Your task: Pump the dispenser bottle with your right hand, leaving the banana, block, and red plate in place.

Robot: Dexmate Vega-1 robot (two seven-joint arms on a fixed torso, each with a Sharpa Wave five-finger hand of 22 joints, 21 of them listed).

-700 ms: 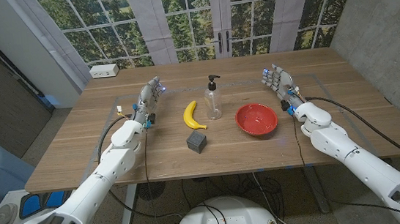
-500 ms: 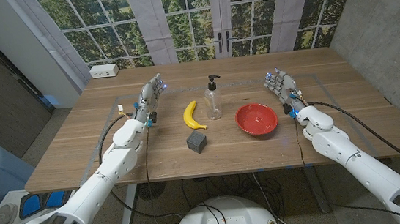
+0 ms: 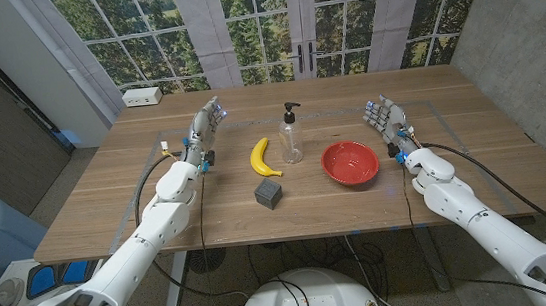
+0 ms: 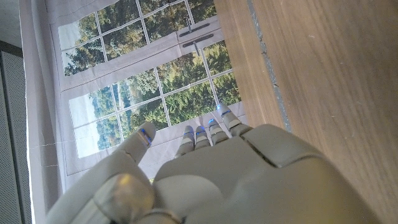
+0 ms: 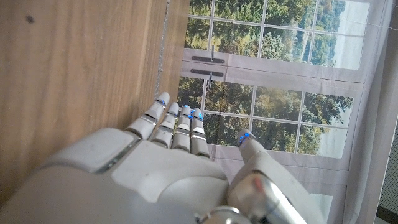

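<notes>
- Over on the far-left back corner of the counter (image 3: 107,204): small white box (image 3: 142,97), well apart from everything else.
- Left hand (image 3: 205,131) up on its edge, fingers stretched and apart, gripping nothing; same look from the left wrist view (image 4: 205,180).
- Just right of it: banana (image 3: 262,157), curved, lying flat.
- In front of the banana: dark grey block (image 3: 270,191), near but apart.
- Dead centre: clear dispenser bottle (image 3: 292,136), upright, black pump on top, untouched, just beside the banana.
- Next along: red plate (image 3: 350,163), sitting to the bottle's right.
- Right hand (image 3: 384,116) raised beyond the plate, fingers spread, holding nothing, well short of the bottle; fingers (image 5: 177,127) straight in the right wrist view.
</notes>
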